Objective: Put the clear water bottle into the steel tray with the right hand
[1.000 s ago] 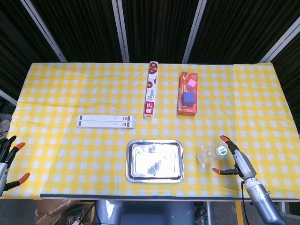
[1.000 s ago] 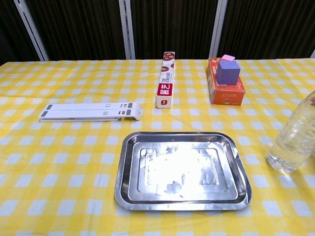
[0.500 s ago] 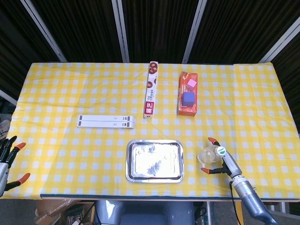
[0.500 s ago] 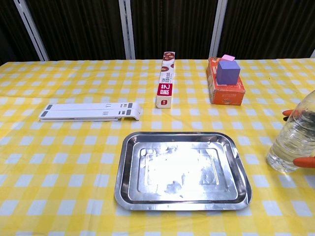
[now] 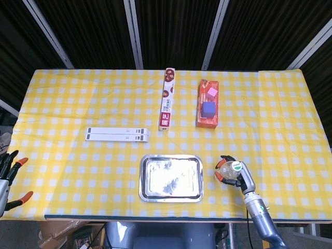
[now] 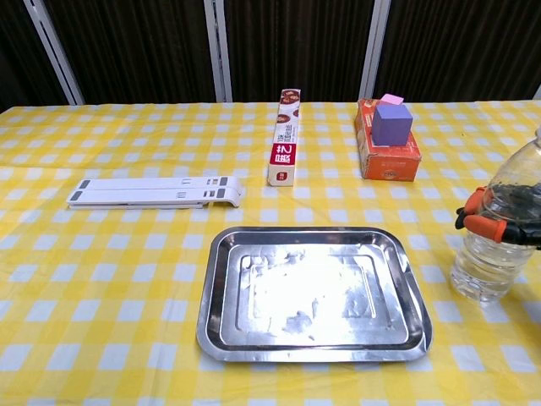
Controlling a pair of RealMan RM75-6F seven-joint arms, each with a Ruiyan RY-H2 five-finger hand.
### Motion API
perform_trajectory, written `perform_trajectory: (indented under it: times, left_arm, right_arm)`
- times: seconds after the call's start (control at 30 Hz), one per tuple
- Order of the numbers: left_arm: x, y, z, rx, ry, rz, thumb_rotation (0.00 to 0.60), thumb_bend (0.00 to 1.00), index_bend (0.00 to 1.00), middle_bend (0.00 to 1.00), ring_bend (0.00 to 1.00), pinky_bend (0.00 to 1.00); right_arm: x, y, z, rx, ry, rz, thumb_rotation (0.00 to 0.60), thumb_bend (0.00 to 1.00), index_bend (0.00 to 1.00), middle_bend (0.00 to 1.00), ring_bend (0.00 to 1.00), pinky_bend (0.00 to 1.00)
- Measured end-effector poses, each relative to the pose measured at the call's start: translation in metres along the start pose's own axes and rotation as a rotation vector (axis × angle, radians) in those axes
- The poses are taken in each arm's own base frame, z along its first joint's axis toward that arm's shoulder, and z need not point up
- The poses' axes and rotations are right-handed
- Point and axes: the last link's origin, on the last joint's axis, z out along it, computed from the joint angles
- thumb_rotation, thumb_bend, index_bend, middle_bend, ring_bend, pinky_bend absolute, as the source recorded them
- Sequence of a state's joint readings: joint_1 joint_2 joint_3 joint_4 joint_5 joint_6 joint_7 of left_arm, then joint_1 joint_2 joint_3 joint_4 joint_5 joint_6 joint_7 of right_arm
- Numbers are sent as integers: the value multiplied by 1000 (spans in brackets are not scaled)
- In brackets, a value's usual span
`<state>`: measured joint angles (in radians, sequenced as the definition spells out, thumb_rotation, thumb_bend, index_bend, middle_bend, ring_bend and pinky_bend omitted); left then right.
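Note:
The clear water bottle stands upright on the yellow checked cloth, just right of the steel tray. My right hand grips it around the middle, orange-tipped fingers wrapped over its front. From the head view the bottle shows its white cap with a green mark, with the right hand closed around it beside the tray, which holds nothing. My left hand hangs off the table's left front corner, fingers apart and holding nothing.
A white folded stand lies left of the tray. Behind the tray lies a long red-and-white box, and right of it an orange box with a purple cube on top.
My right hand moved left to the bottle and its fingers closed around it. The bottle shifted slightly left, toward the tray. The left hand stayed still.

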<state>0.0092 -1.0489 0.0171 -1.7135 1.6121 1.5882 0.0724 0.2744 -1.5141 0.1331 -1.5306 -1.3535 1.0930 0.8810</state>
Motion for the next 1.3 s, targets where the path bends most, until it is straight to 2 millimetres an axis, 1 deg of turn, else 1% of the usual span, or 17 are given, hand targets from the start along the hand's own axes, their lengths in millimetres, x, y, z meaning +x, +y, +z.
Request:
perform_trajectory:
  times: [0.07,0.17,0.27,0.37,0.47,0.7,0.83,1.03,1.1,1.17,1.27,1.3]
  left_arm:
    - [1,-1,0,0,1,-3,600,203,152,0,0,0]
    - [2,-2,-1,2,5,-8,600,203,155,0,0,0]
    - [3,-2,-1,3,6,-12,600,202,156,0,0,0]
    - [3,-2,-1,0,5,-13,600,203,157,0,0,0]
    - [2,-1,-1,-2,3,-11,600,203,157,0,0,0]
    - [2,-2,-1,-1,5,-10,600,203,157,0,0,0]
    - [1,-2,-1,1,0,-9,600,203,157,0,0,0]
    - [1,-2,0,0,-3,-9,600,202,157,0,0,0]
    - [2,-3,0,4,-2,-12,600,202,157,0,0,0]
    - [2,-4,1,8,-1,-16,600,202,158,0,0,0]
    - [3,-5,1,11,-1,-19,600,203,157,0,0,0]
    - [3,-5,1,11,-2,-19,600,203,157,0,0,0]
  right_arm:
    - [-3,2,1,-4,15,12,600,567,787,593,239,0]
    - [-6,7,0,-15,32,53,600,573,787,593,239,0]
    - [-6,3,-1,1,28,63,600,572,787,593,239,0]
    - [-9,-8,-4,28,5,47,600,572,787,593,238,0]
    - [-17,-23,-8,54,-24,38,600,572,787,593,238,0]
    - [-46,-60,-16,103,-84,-18,600,573,787,593,239,0]
    - [-64,-71,-18,97,-108,-35,600,572,787,593,239,0]
    - [-96,-75,-16,75,-159,0,600,578,787,593,239,0]
    - [-101,-79,-15,83,-168,3,600,582,787,594,239,0]
    - [-102,-85,-13,93,-168,5,600,585,787,594,238,0]
    - [-97,-101,-12,128,-159,-2,600,586,787,593,239,0]
    - [-93,-110,-12,149,-150,-10,600,586,787,593,239,0]
